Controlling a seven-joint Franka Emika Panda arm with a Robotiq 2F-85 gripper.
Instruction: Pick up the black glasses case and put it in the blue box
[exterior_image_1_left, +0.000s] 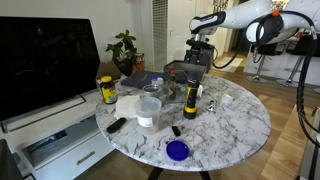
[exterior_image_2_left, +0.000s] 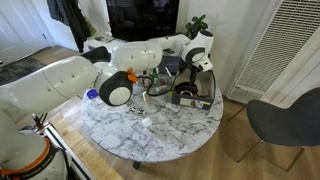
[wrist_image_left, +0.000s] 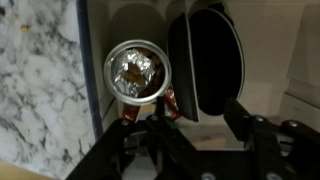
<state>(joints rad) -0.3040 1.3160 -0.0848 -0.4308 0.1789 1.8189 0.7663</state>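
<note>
in both exterior views the gripper (exterior_image_1_left: 198, 60) hung just above the blue box (exterior_image_1_left: 176, 71), which sat toward the far side of the round marble table (exterior_image_1_left: 240, 125).

wrist view: the black glasses case (wrist_image_left: 207, 60) lay inside the box, its long axis running up the frame. just beside it, also in the box, sat a round foil-lined container (wrist_image_left: 138, 70). whether the 2 touched, could not tell. a dark box wall separated them from the marble at frame left.

the 2 fingers (wrist_image_left: 255, 135) stood apart at the bottom of the wrist frame, with nothing between them and clear of the case.

elsewhere on the table:
- an upright yellow-and-black cylinder (exterior_image_1_left: 189, 103), near the box's front
- a clear plastic tub (exterior_image_1_left: 150, 108)
- a yellow jar (exterior_image_1_left: 107, 90)
- a flat black bar (exterior_image_1_left: 116, 125)
- 1 round blue disc (exterior_image_1_left: 177, 150), near the front edge
</note>
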